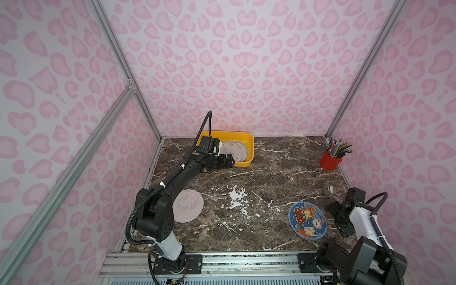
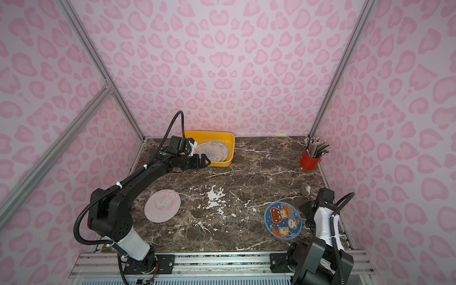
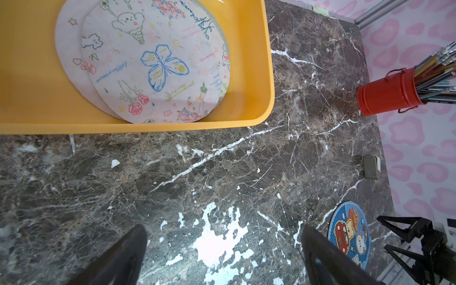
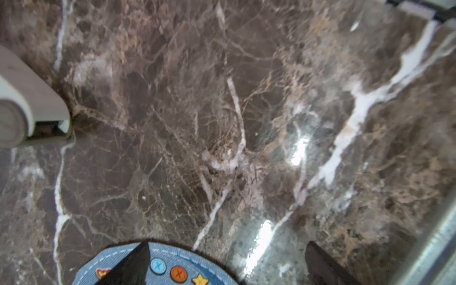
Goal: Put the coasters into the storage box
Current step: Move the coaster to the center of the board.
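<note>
Top view: two coasters (image 1: 188, 206) on table (image 1: 271, 172), one storage box (image 1: 229, 136).

Pale coasters (image 3: 158, 64) in yellow storage box (image 3: 148, 128); blue coaster (image 3: 350, 232) on marble table (image 3: 222, 160) near wide-apart jaws.

Marble table (image 1: 271, 172) carries yellow storage box (image 1: 251, 149), pink coaster (image 1: 191, 206), blue coaster (image 1: 308, 220), red pencil cup (image 1: 329, 161).

Glossy veined marble table (image 1: 271, 172); smooth yellow plastic storage box (image 3: 246, 74); matt coasters (image 3: 158, 61).
</note>
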You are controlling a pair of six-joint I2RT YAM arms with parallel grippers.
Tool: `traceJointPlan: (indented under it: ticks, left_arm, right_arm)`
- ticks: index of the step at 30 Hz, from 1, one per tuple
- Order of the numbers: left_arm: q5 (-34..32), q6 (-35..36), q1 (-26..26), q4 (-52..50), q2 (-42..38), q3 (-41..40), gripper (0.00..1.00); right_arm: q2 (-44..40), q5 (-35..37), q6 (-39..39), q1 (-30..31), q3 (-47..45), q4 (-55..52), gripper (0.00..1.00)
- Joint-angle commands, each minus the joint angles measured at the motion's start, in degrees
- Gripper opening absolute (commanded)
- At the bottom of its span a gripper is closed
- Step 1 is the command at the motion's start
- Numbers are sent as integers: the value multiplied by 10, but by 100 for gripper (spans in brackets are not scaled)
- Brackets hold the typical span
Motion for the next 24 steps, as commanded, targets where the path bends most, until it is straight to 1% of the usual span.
traceJointPlan:
  ticks: [1,10,13,17,24]
  left_arm:
    - [3,0,-2,1,-8,-4,100]
    - [2,-2,-2,3,-8,-7,100]
    - [4,-3,-2,4,-7,-7,100]
    - [6,-7,-3,10,-9,-13,100]
    - [6,-13,-5,20,-14,-31,100]
  right_arm:
    - [7,-33,-8,-2,-12,3,99]
    - [-2,-83,-3,-1,-38,-8,99]
    - [-11,-97,0,12,-46,-21,99]
    - [-29,-126,23,60,-66,-28,99]
    - [-57,-161,115,183,-92,-8,99]
